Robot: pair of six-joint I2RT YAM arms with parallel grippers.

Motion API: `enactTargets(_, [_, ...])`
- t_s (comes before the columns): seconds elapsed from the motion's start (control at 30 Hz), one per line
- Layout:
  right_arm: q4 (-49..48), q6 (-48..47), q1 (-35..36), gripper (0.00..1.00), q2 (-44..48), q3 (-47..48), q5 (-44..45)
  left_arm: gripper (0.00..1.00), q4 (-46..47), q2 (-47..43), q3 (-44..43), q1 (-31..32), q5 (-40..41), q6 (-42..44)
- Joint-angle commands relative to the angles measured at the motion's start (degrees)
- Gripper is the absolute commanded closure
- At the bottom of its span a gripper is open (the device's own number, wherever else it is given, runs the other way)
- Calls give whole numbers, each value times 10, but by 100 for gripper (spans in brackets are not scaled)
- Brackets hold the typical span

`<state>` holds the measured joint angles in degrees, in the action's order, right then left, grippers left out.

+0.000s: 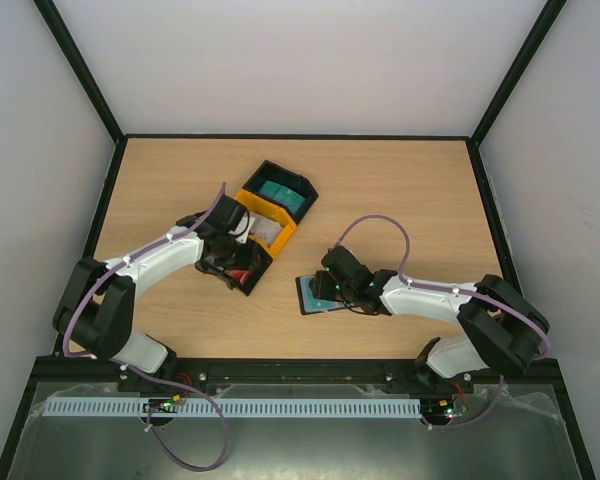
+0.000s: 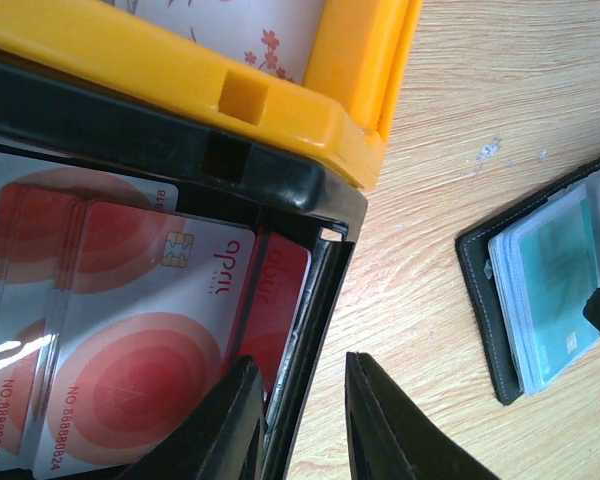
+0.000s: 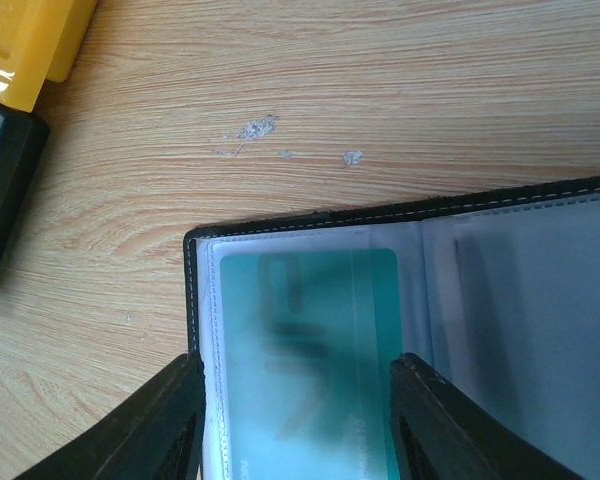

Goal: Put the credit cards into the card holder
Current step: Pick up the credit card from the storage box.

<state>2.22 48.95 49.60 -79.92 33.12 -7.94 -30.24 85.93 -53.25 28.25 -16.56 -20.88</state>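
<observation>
Red-and-white credit cards (image 2: 130,340) lie in a black bin (image 1: 242,272); one red card (image 2: 280,290) stands against its wall. My left gripper (image 2: 300,360) (image 1: 230,262) is open and astride that wall, one finger inside by the cards, the other over the table. The card holder (image 1: 312,295) (image 2: 480,300) lies open on the table with a teal card (image 3: 310,330) in its clear sleeve. My right gripper (image 3: 298,358) (image 1: 325,290) is open, its fingers spread either side of that sleeve page. Whether they touch the holder I cannot tell.
A yellow bin (image 1: 270,212) with grey-white cards (image 2: 250,25) adjoins the red-card bin. Behind it a second black bin (image 1: 302,185) holds teal cards (image 1: 278,192). All three bins stand in a diagonal row left of the holder. Black frame rails edge the table.
</observation>
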Motion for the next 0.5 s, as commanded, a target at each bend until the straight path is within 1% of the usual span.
enactTargets(0.0, [-2,4,3,50,7,-6,17,75,-11,11,12,9,-3,-7])
enactTargets(0.33, [-5,5,3,50,6,-9,18,74,-5,15,16,15,17,-13])
enactTargets(0.47, [-4,5,3,50,7,-10,18,75,-7,17,13,25,40,-16])
